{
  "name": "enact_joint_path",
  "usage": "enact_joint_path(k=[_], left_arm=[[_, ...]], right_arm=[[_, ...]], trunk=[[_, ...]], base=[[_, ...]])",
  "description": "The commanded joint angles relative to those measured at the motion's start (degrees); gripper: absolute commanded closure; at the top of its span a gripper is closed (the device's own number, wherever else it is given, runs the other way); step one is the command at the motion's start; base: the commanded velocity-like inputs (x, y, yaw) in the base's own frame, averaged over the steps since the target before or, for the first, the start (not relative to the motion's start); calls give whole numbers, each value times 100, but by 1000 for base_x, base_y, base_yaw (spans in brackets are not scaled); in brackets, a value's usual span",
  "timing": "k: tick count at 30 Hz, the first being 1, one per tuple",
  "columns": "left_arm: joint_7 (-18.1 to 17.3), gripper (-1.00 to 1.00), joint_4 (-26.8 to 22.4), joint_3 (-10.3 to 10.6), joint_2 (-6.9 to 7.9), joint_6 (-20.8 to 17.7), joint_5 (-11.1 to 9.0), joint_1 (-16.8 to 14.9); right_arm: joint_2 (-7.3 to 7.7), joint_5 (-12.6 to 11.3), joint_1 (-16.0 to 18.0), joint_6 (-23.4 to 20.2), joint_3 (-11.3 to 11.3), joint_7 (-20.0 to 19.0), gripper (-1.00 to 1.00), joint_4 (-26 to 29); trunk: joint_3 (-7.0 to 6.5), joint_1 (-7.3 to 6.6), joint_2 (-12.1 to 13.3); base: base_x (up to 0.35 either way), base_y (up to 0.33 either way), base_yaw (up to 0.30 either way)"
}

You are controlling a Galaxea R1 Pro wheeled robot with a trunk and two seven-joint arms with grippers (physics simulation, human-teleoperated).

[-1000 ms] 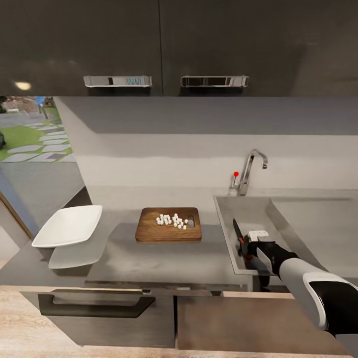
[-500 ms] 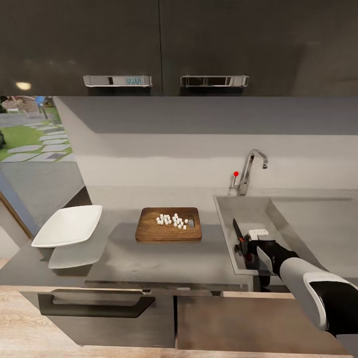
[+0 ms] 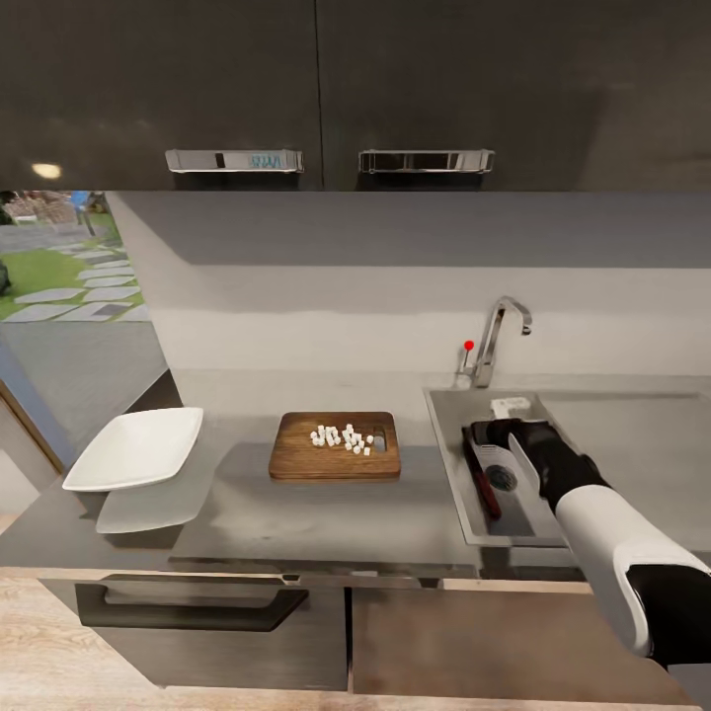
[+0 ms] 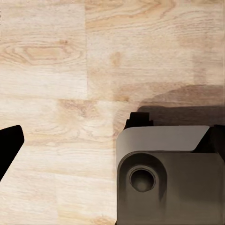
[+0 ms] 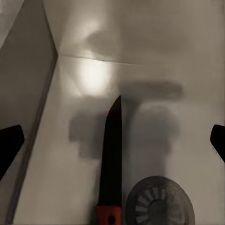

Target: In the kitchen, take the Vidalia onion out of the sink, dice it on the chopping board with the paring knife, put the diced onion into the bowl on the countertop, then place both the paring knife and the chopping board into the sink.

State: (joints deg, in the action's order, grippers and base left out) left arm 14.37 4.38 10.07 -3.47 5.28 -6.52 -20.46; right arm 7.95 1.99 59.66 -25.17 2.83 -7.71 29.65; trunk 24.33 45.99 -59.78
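Right wrist view: my gripper [image 5: 112, 136] hangs open over the knife [image 5: 110, 154]; onion [image 3: 345, 436] remains on the board [image 3: 301, 459], risking spills.

**Item count, kitchen worktop**

Counted: one chopping board [image 3: 334, 446]; roughly a dozen white onion cubes [image 3: 344, 437] on it; one white bowl [image 3: 136, 447]; one paring knife [image 3: 482, 478]; one sink [image 3: 464, 513]; one tap [image 3: 497, 340]; two cabinet handles [image 3: 233, 160].
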Motion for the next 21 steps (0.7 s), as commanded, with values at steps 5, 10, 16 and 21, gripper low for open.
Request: enact_joint_path(k=[5,10,16,21], left_arm=[[0,-100,20,55,-34,291,-54,-11],[-4,-100,19,51,-49,444,-54,-11],[3,-100,19,48,-48,927,-59,-11],[4,-100,19,48,-48,1014,-59,-11]], right_arm=[[-17,12,2,-457,21,-64,-100,654],[-5,-366,2,-1153,31,-71,-100,1606],[44,-784,1,-1904,26,-67,-100,2198],[194,-861,1,-2080,31,-72,-100,2275]], trunk=[[6,0,-4],[6,0,-4],[6,0,-4],[6,0,-4]], base=[[0,0,0],[0,0,0],[0,0,0],[0,0,0]])
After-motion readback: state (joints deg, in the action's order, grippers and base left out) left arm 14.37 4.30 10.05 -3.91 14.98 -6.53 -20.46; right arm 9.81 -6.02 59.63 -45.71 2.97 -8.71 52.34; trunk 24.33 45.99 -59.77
